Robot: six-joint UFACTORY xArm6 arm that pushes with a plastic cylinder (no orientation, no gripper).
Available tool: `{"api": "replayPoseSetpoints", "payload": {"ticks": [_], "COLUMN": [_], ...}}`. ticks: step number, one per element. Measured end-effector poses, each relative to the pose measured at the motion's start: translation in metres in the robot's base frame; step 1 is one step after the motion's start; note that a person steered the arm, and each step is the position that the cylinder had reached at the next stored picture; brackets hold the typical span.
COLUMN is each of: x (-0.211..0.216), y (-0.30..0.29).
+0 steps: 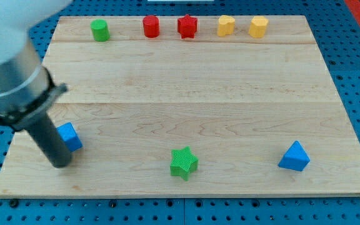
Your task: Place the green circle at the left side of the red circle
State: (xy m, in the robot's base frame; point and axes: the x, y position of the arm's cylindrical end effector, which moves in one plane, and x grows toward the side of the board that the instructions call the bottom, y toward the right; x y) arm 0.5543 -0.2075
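The green circle [100, 30] stands at the view's top left of the wooden board. The red circle [151, 27] stands to its right along the top edge, a gap apart. My tip [60, 163] rests at the board's lower left, far from both, touching or almost touching the left side of a blue cube [70, 135].
A red star [187, 26], a yellow heart [226, 25] and a yellow hexagon [259, 27] line the top edge right of the red circle. A green star [184, 162] sits bottom centre. A blue triangle [294, 156] sits bottom right. The board [192, 87] lies on a blue pegboard.
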Motion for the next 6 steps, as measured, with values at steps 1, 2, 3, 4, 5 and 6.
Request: {"api": "replayPoseSetpoints", "payload": {"ticks": [1,2,3,4,5,6], "x": [-0.059,-0.093,-0.095,-0.157,-0.231,-0.279], "y": [-0.016,-0.014,-0.001,-0.042,-0.043,-0.023]}}
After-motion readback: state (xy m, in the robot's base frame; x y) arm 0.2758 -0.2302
